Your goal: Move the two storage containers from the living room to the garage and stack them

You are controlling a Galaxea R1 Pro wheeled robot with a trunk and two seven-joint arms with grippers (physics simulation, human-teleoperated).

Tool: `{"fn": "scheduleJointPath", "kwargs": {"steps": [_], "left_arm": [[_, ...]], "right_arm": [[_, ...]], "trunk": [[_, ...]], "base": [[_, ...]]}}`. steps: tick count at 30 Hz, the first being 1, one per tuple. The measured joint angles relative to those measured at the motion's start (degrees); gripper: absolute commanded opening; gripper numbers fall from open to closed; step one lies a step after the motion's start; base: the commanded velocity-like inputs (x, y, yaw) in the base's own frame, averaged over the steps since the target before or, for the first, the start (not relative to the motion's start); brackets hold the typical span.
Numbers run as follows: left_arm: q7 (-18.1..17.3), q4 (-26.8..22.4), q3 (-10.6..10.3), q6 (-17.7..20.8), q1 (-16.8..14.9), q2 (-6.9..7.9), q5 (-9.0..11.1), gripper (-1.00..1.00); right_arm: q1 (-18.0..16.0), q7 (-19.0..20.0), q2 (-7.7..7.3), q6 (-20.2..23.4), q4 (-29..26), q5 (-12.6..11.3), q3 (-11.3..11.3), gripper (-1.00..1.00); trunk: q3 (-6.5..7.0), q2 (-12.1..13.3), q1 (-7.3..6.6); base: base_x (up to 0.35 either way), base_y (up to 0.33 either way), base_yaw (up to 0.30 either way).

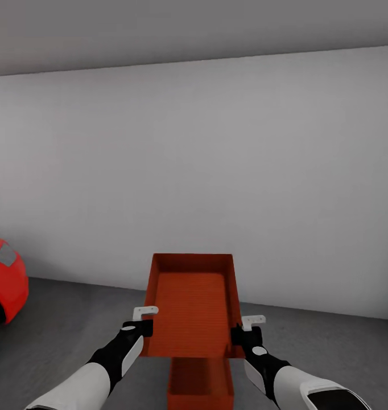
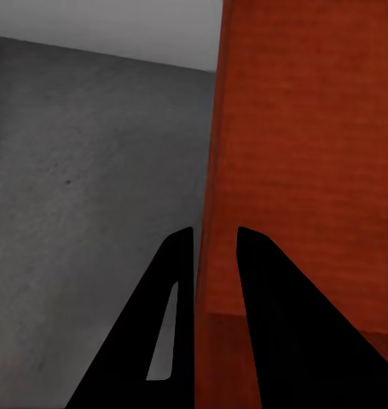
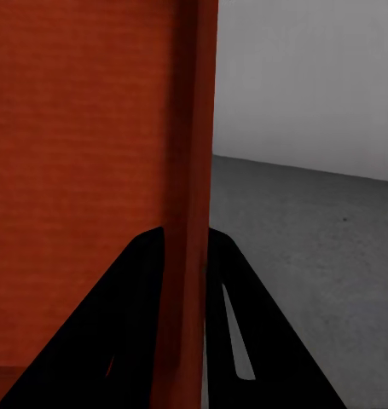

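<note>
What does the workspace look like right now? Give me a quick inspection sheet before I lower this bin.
Surface: dark grey concrete floor, bare around the bins.
Job's things: upper bin held up by both arms, its far end tipped upward; lower bin sits on the floor beneath its near end. Whether the two touch cannot be told.
Clutter: nothing seen.
Grippers: left gripper clamps the upper bin's left wall; right gripper clamps its right wall, one finger inside and one outside each.
Cables: nothing seen.
Surroundings: plain white wall ahead; red car at the far left edge.
</note>
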Motion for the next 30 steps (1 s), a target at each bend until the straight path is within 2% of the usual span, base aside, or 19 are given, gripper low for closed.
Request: {"fn": "scheduleJointPath", "kwargs": {"steps": [5,15,30], "left_arm": [[0.0,0.0,0.0,0.0,0.0,0.0,0.0,-1.0],[0.0,0.0,0.0,0.0,0.0,0.01,0.0,-1.0],[0.0,0.0,0.0,0.0,0.0,0.0,0.0,-1.0]], "right_arm": [[0.0,0.0,0.0,0.0,0.0,0.0,0.0,-1.0],[0.0,0.0,0.03,0.0,0.0,-0.1,0.1,-1.0],[0.0,0.1,-0.01,0.0,0.0,-0.2,0.1,-1.0]], "trunk": [[0.0,0.0,0.01],[-0.05,0.0,0.02],[-1.28,0.0,0.02]], "base": [[0.168,0.0,0.0],[0.027,0.0,0.0],[0.0,0.0,0.0]]}}
